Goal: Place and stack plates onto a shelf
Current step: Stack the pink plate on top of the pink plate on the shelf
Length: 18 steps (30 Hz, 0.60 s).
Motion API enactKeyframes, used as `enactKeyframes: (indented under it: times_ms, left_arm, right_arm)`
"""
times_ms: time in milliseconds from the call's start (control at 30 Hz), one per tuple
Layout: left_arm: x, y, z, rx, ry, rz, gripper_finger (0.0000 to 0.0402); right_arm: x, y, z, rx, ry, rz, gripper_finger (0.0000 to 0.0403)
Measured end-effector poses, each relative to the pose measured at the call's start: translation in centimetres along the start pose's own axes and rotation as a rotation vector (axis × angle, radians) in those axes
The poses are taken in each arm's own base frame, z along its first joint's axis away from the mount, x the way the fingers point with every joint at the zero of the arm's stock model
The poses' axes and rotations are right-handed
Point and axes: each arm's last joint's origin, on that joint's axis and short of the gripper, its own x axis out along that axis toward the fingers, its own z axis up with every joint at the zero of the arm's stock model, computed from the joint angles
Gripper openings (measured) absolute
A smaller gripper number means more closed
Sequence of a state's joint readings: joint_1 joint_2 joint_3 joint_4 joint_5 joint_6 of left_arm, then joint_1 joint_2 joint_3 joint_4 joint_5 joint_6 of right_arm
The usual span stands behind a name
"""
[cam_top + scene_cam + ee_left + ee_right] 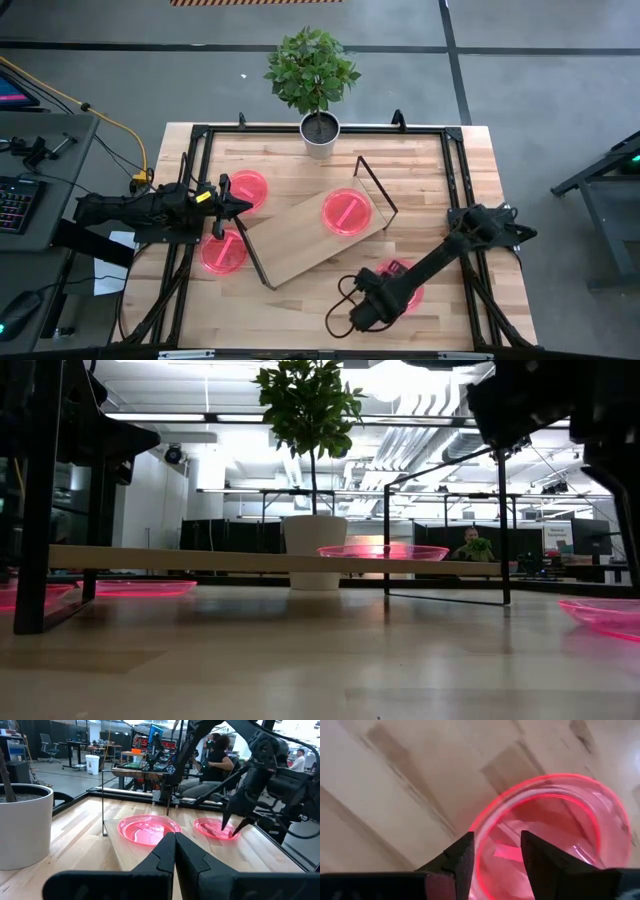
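Note:
The shelf (305,232) lies slantwise in the middle of the table, and one pink plate (347,212) rests flat on its board. Two more plates (247,189) (222,251) lie on the table at the left. My left gripper (240,207) hovers between them, shut and empty, with its fingertips together in the left wrist view (175,836). A fourth plate (398,268) lies on the table at the right. My right gripper (497,840) is open and points down over it, one finger inside the rim (479,827) and one outside. My right gripper comes at the right-hand plate from above, pointing down, with the plate's rim (476,855) in the gap between its two fingers. The gap is wider than the rim. The plate lies flat on the table. I cannot tell whether the fingertips touch it.
A white pot with a green plant (320,135) stands at the table's far edge behind the shelf. The shelf's black wire legs (375,185) stand up at both ends. People sit at desks (220,750) beyond the table.

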<state>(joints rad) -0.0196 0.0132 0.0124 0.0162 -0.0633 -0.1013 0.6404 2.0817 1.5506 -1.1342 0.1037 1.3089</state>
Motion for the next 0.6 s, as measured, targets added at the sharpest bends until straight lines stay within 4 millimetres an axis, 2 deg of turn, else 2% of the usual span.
enactKeyframes:
  times_ms: [200,333,600]
  left_arm:
    - [0.0,0.0,0.0,0.0,-0.001,0.0,0.0]
    - [0.0,0.0,0.0,0.0,-0.001,0.001,0.0]
    - [0.0,0.0,0.0,0.0,0.0,0.0,0.0]
  right_arm:
    - [0.1,1.2,0.2,0.038,-0.012,0.061,0.0144]
    - [0.4,1.0,0.2,0.096,-0.007,0.041,0.0144]
    - [2.2,0.7,-0.2,0.161,0.037,0.051,0.0144]
